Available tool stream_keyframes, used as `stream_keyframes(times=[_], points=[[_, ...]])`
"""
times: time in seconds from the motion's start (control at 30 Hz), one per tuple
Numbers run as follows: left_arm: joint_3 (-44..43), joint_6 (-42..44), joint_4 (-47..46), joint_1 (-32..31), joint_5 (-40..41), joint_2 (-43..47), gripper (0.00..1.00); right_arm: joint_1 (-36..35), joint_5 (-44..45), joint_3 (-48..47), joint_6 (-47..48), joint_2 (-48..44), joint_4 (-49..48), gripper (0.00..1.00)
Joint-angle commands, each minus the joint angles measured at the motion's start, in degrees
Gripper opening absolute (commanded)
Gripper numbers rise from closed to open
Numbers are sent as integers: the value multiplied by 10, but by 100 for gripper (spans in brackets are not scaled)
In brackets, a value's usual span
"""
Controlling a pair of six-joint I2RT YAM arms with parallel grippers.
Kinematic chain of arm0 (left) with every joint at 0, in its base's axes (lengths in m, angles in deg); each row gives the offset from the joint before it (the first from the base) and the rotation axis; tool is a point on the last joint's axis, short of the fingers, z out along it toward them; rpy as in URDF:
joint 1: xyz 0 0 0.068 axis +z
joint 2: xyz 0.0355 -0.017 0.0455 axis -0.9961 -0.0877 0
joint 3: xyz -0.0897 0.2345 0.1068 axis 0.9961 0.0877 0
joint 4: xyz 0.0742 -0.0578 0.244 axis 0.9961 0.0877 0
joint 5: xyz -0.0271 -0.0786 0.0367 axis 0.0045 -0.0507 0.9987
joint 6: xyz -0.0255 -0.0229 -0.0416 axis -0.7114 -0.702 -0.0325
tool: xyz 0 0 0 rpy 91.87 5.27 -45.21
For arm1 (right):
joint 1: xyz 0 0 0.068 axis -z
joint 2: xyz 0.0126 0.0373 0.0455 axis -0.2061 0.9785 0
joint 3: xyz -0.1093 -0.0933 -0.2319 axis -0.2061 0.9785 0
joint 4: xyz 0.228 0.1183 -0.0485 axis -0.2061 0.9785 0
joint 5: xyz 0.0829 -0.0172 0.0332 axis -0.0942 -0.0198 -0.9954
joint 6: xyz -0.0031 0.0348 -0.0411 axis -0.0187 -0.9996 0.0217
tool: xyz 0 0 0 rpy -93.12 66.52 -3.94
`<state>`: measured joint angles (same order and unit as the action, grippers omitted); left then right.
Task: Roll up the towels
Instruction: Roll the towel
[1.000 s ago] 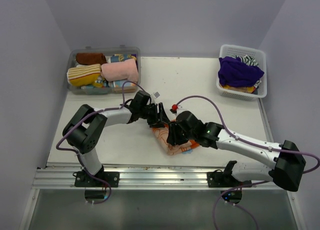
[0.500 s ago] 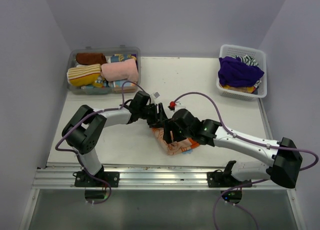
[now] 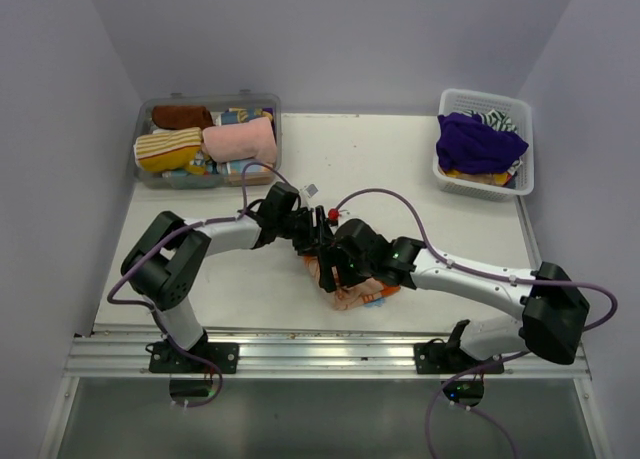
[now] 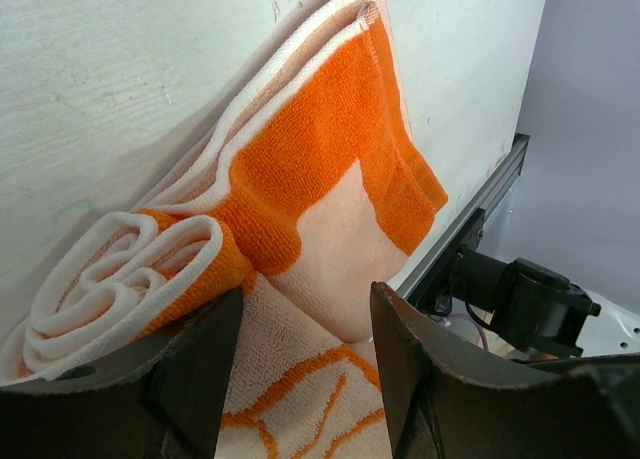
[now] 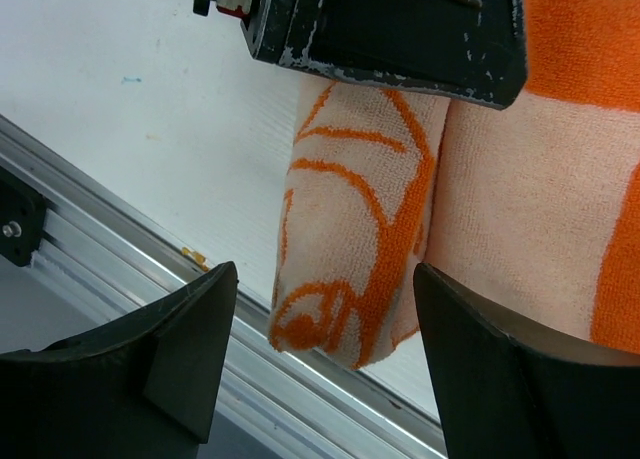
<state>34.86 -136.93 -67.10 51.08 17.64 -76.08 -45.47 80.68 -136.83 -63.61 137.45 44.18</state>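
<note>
An orange-and-cream towel (image 3: 352, 287) lies partly rolled near the table's front edge. In the left wrist view its spiral roll end (image 4: 110, 279) shows at the left, and the flat part (image 4: 330, 169) spreads away from it. My left gripper (image 3: 316, 242) (image 4: 307, 297) is shut across the rolled, printed part. In the right wrist view the roll (image 5: 350, 189) sticks out from under the left gripper (image 5: 390, 29). My right gripper (image 3: 336, 269) (image 5: 325, 274) stands open astride the roll's free end, with a gap on each side.
A clear bin (image 3: 148, 175) at the back left holds several rolled towels. A white basket (image 3: 520, 184) at the back right holds a purple towel (image 3: 475, 141) and others. A metal rail (image 3: 300, 351) runs along the front edge, close to the roll.
My right gripper has opened wide and its arm has slid left, closer to the left gripper. The left gripper keeps its hold.
</note>
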Motion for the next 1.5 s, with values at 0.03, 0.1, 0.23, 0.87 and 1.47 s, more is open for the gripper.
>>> stream_keyframes(times=[0.03,0.1,0.23,0.87,1.47], points=[[27,26,65,-3,47,-3,60,-2,-34,-4,8,16,-39,71],[28,26,66,-3,47,-2,60,-3,-35,1,3,16,-45,63],[27,26,67,-3,45,1,60,-3,-31,11,-12,13,-47,46],[7,40,81,-2,40,-8,60,-3,-22,174,-128,18,-179,0],[-27,64,116,-3,36,-19,59,-107,227,-16,-27,-41,77,53]])
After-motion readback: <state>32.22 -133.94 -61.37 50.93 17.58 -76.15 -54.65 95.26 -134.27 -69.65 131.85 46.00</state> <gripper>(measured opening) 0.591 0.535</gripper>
